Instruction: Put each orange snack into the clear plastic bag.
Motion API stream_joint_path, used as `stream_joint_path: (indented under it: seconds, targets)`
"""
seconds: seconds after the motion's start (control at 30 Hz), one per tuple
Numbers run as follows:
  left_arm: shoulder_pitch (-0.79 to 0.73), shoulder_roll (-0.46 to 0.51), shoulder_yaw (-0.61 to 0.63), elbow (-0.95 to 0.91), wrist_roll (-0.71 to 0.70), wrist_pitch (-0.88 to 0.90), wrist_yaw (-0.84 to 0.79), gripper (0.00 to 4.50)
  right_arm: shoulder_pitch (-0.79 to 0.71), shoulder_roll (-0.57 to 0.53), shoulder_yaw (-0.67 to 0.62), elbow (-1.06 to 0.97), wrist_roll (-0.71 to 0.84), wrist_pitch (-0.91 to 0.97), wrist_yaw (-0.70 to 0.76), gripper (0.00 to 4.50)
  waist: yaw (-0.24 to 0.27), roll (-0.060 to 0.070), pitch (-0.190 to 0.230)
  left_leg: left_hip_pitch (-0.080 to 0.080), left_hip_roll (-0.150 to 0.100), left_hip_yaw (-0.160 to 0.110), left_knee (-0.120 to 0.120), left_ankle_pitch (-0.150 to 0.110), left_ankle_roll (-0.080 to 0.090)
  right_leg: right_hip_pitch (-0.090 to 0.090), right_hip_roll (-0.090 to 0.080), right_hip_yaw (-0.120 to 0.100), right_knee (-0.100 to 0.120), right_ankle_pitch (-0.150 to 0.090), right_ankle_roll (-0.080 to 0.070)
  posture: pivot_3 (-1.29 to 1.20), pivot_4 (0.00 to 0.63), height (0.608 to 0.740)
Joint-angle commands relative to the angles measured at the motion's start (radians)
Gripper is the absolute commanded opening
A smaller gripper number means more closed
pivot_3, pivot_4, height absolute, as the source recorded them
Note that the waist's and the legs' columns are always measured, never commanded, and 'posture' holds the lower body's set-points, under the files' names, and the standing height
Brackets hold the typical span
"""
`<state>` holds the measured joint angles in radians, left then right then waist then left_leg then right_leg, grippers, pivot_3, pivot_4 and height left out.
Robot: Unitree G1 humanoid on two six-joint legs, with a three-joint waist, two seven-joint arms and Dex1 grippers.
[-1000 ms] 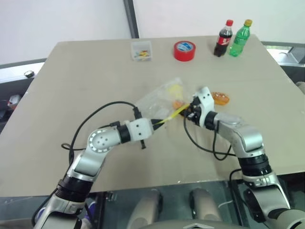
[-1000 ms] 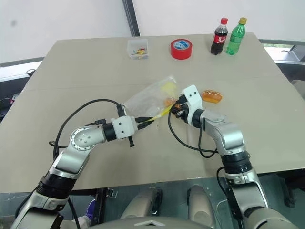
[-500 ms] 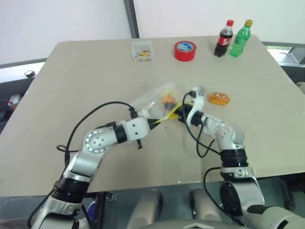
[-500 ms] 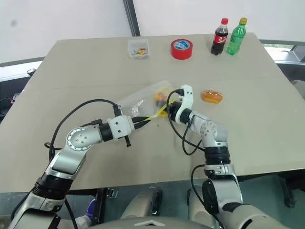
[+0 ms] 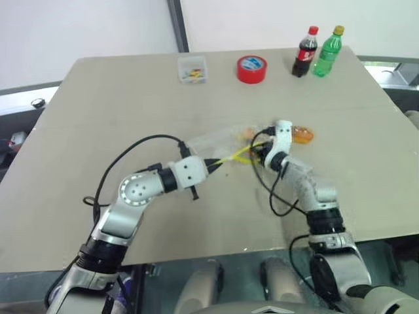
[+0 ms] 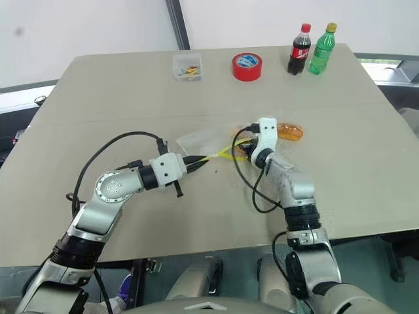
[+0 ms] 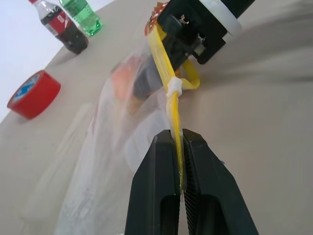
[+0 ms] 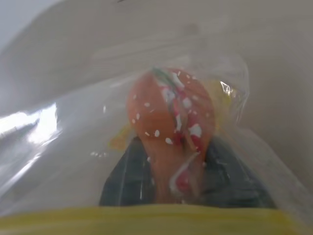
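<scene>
The clear plastic bag [image 5: 213,139] lies low over the table's middle, and my left gripper [image 7: 178,161] is shut on its yellow seal strip [image 7: 168,73], pulling it taut. At the bag's mouth my right gripper [image 5: 256,145] reaches into the plastic. It is shut on one orange snack [image 8: 171,117], whose glossy, speckled body stands between the dark fingers [image 8: 124,176] behind the crinkly film. A second orange snack [image 5: 303,135] rests on the table just past the right wrist, outside the bag.
Along the far edge stand a small clear box of coloured bits [image 5: 192,69], a red tape roll [image 5: 252,69], a cola bottle [image 5: 304,51] and a green bottle [image 5: 328,50]. Black cables loop from both wrists over the table [image 5: 98,118].
My right gripper has turned and pushed further into the bag's mouth with the snack. The bag has sunk from a puffed-up shape to a flatter one. The left gripper kept its hold.
</scene>
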<state>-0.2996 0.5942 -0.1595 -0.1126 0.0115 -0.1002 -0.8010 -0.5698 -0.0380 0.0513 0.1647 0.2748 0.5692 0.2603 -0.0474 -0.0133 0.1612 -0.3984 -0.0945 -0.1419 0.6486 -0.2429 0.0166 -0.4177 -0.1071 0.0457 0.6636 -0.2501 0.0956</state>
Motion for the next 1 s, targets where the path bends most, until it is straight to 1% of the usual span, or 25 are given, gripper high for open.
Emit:
stream_joint_path:
  seconds: [0.03,0.07,0.1,0.13,0.17,0.2,0.27,0.33,0.37,0.43,0.5,0.57,0.63,0.67,0.77,0.83,0.9,1.0]
  targets:
    - [-0.026,-0.007,0.004,0.0,0.005,-0.032,0.01,0.0,-0.014,-0.027,0.125,-0.032,-0.133,-0.13,0.019,1.2,-0.004,0.0,0.0,0.0,0.0,0.0,0.0,0.0,0.0,0.0,0.0,0.0,0.0,0.0,0.0,0.0,0.15,0.74]
    - [-0.028,-0.008,0.003,0.002,0.006,-0.034,0.011,0.0,-0.02,-0.035,0.145,-0.017,-0.153,-0.149,0.03,1.2,-0.005,0.0,0.0,0.0,0.0,0.0,0.0,0.0,0.0,0.0,0.0,0.0,0.0,0.0,0.0,0.0,0.15,0.74]
    - [-0.028,-0.01,0.004,0.004,0.006,-0.034,0.013,0.0,-0.024,-0.043,0.158,0.0,-0.176,-0.162,0.029,1.47,-0.005,0.0,0.0,0.0,0.0,0.0,0.0,0.0,0.0,0.0,0.0,0.0,0.0,0.0,0.0,0.0,0.15,0.74]
    - [-0.027,-0.014,0.008,0.006,0.005,-0.026,0.02,0.0,-0.028,-0.032,0.138,0.008,-0.16,-0.148,0.024,1.81,-0.005,0.0,0.0,0.0,0.0,0.0,0.0,0.0,0.0,0.0,0.0,0.0,0.0,0.0,0.0,0.0,0.15,0.74]
    - [-0.026,-0.017,0.01,0.007,0.005,-0.02,0.024,0.0,-0.03,-0.021,0.119,0.013,-0.147,-0.137,0.021,2.0,-0.004,0.0,0.0,0.0,0.0,0.0,0.0,0.0,0.0,0.0,0.0,0.0,0.0,0.0,0.0,0.0,0.15,0.74]
    - [-0.028,-0.018,0.015,0.018,0.014,-0.009,0.037,0.0,-0.033,-0.031,0.117,0.002,-0.158,-0.13,0.015,2.55,-0.003,0.0,0.0,0.0,0.0,0.0,0.0,0.0,0.0,0.0,0.0,0.0,0.0,0.0,0.0,0.0,0.15,0.74]
    - [-0.037,-0.026,0.027,0.037,0.019,0.013,0.065,0.0,-0.033,-0.052,0.108,-0.036,-0.163,-0.1,0.018,3.27,0.003,0.0,0.0,0.0,0.0,0.0,0.0,0.0,0.0,0.0,0.0,0.0,0.0,0.0,0.0,0.0,0.15,0.74]
    - [-0.049,-0.037,0.038,0.052,0.029,0.035,0.101,0.0,-0.029,-0.081,0.101,-0.091,-0.139,-0.065,0.06,4.32,0.006,0.0,0.0,0.0,0.0,-0.001,0.0,0.0,0.0,0.0,0.0,0.0,0.0,0.0,0.0,0.0,0.15,0.74]
    - [-0.055,-0.039,0.039,0.059,0.037,0.044,0.114,0.0,-0.026,-0.096,0.094,-0.124,-0.123,-0.045,0.079,4.45,0.006,0.0,0.0,0.0,0.0,-0.001,0.0,0.0,0.0,0.0,0.0,0.0,0.0,0.0,0.0,0.0,0.15,0.74]
    - [-0.066,-0.048,0.047,0.075,0.05,0.074,0.148,0.0,-0.018,-0.149,0.088,-0.217,-0.08,0.041,0.142,4.45,0.007,0.0,0.0,0.0,0.0,-0.001,0.0,0.0,0.0,0.0,0.0,0.0,0.0,0.0,0.0,0.0,0.15,0.74]
    - [-0.072,-0.051,0.052,0.085,0.061,0.087,0.171,0.0,-0.013,-0.179,0.062,-0.299,-0.013,0.155,0.18,4.45,0.006,0.0,0.0,-0.001,0.0,-0.001,0.0,0.0,0.0,0.0,0.0,-0.001,-0.001,0.0,0.0,0.0,0.15,0.74]
    - [-0.08,-0.054,0.058,0.095,0.069,0.098,0.191,0.0,0.006,-0.236,0.061,-0.391,0.031,0.171,0.256,4.45,0.004,0.0,0.0,-0.001,0.0,-0.001,0.0,0.0,0.0,0.0,0.0,-0.001,0.0,0.0,0.0,0.0,0.15,0.74]
    - [-0.087,-0.054,0.062,0.103,0.074,0.101,0.203,0.0,0.032,-0.327,0.058,-0.441,0.035,0.111,0.349,4.45,0.008,0.0,0.0,-0.001,0.0,-0.001,0.0,0.0,0.0,0.0,0.0,-0.001,0.0,0.0,0.0,0.0,0.15,0.74]
    - [-0.087,-0.052,0.063,0.103,0.075,0.1,0.204,0.0,0.042,-0.377,0.053,-0.436,0.013,0.072,0.373,4.45,0.01,0.0,0.0,-0.001,0.0,-0.002,0.0,0.0,0.0,0.001,0.0,-0.002,-0.001,0.0,0.0,0.0,0.15,0.74]
    - [-0.085,-0.048,0.063,0.102,0.073,0.099,0.206,0.0,0.035,-0.464,0.033,-0.366,-0.042,-0.013,0.381,4.45,0.013,0.0,0.0,-0.001,-0.002,-0.002,0.001,0.0,0.001,0.002,-0.002,-0.002,-0.002,0.0,0.0,0.0,0.15,0.74]
    - [-0.082,-0.045,0.062,0.102,0.07,0.097,0.204,0.0,0.009,-0.553,0.064,-0.255,-0.163,-0.137,0.362,4.45,0.013,0.0,0.0,-0.001,-0.002,-0.002,0.002,0.0,0.001,0.002,-0.002,-0.002,-0.002,0.0,0.0,0.0,0.15,0.74]
    - [-0.081,-0.044,0.061,0.102,0.07,0.097,0.202,0.0,-0.021,-0.616,0.095,-0.134,-0.239,-0.233,0.38,4.45,0.011,0.0,0.0,0.0,-0.002,-0.001,0.002,0.0,0.0,0.002,-0.002,-0.002,-0.001,0.0,0.0,0.0,0.15,0.74]
    - [-0.08,-0.045,0.056,0.102,0.07,0.096,0.198,0.0,-0.09,-0.637,0.118,0.086,-0.276,-0.353,0.436,4.45,0.005,0.0,0.0,0.0,-0.001,-0.001,0.001,0.0,0.0,0.002,-0.001,-0.002,-0.001,0.0,0.0,0.0,0.15,0.74]
